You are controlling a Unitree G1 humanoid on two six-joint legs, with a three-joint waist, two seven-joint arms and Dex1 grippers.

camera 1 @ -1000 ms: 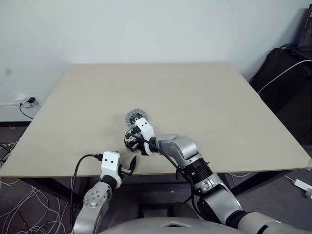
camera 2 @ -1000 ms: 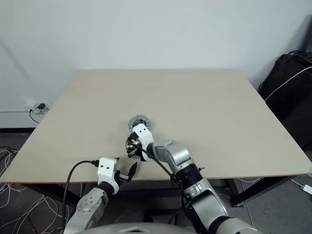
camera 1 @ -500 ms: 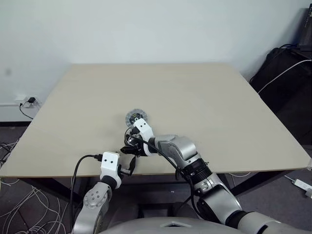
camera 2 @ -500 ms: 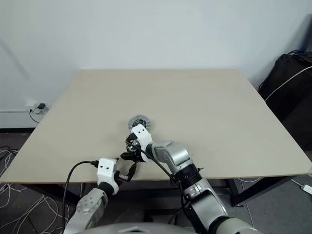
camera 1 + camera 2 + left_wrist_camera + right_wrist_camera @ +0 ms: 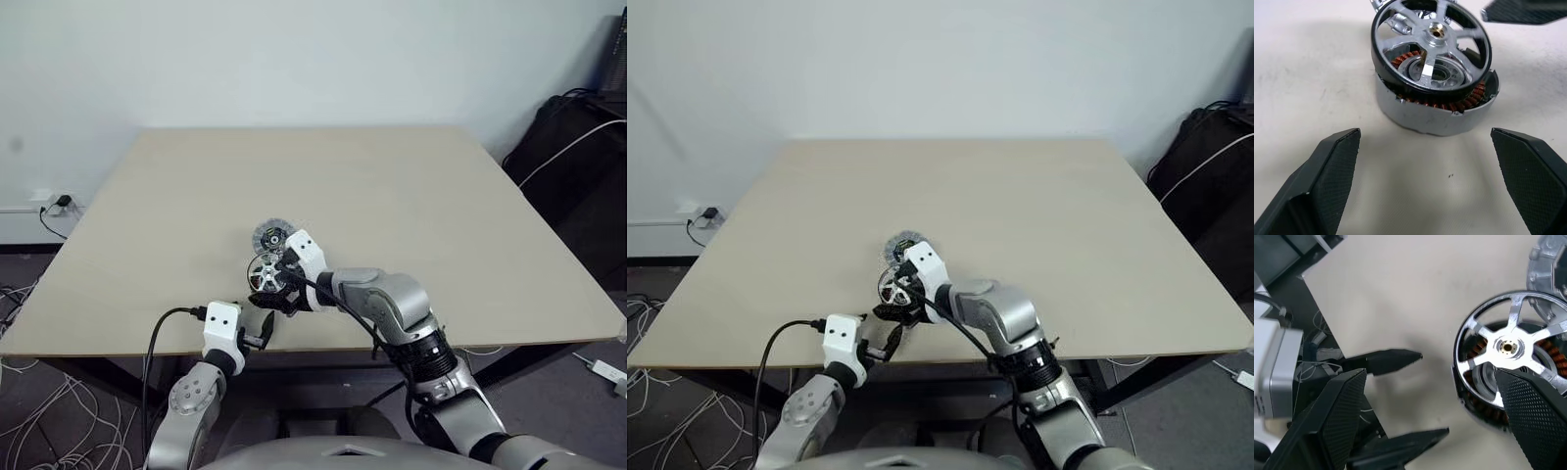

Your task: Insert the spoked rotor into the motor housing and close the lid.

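The spoked rotor [image 5: 1431,46], a black rim around a shiny spoked face, rests slightly askew on top of the motor housing [image 5: 1436,116]. Copper windings show under the spokes. Both stand near the table's front edge, the rotor [image 5: 265,273] just in front of the lid [image 5: 270,236], a pale ribbed disc lying flat. My right gripper [image 5: 1430,374] hovers open just above and to the right of the rotor, with nothing between its fingers. A short way in front of the housing my left gripper [image 5: 1425,142] is open at the table edge, its fingers less far apart than the housing is wide.
The tan table [image 5: 411,196] stretches wide behind and to both sides of the parts. Its front edge runs just under my left gripper [image 5: 261,333]. Cables lie on the floor at the left, and a black bag [image 5: 568,157] stands beyond the right edge.
My right gripper has opened and let go of the rotor, then lifted and drawn back to the right. The rotor now shows uncovered on the housing. The left gripper has not moved.
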